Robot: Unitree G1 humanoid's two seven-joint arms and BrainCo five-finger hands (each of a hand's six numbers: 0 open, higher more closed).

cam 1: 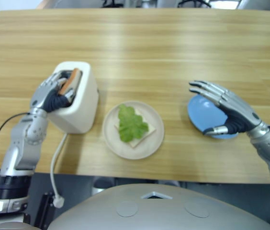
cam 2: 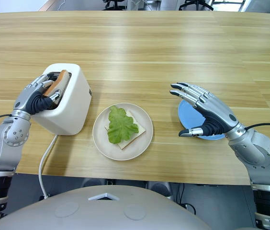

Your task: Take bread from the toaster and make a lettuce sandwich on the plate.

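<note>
- Left hand [cam 2: 33, 99] is reaching around the toast slice [cam 2: 58, 82] sticking up out of the toaster [cam 2: 72, 109], fingers still spread.
- Right hand [cam 2: 208, 112] is hovering spread over a blue dish [cam 2: 188, 116], holding nothing.
- Between them, just beside the toaster, the plate [cam 2: 100, 140] is carrying a bread slice [cam 2: 138, 131] topped with lettuce [cam 2: 120, 124].
- The toaster's cord [cam 2: 46, 160] is dangling off the table [cam 2: 149, 57] edge.

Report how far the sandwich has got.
Done: one bread slice lies on the plate with lettuce on top. In hand: the left hand is reaching to grip the second slice, standing in the toaster. Left: lift it out and lay it over the lettuce.
</note>
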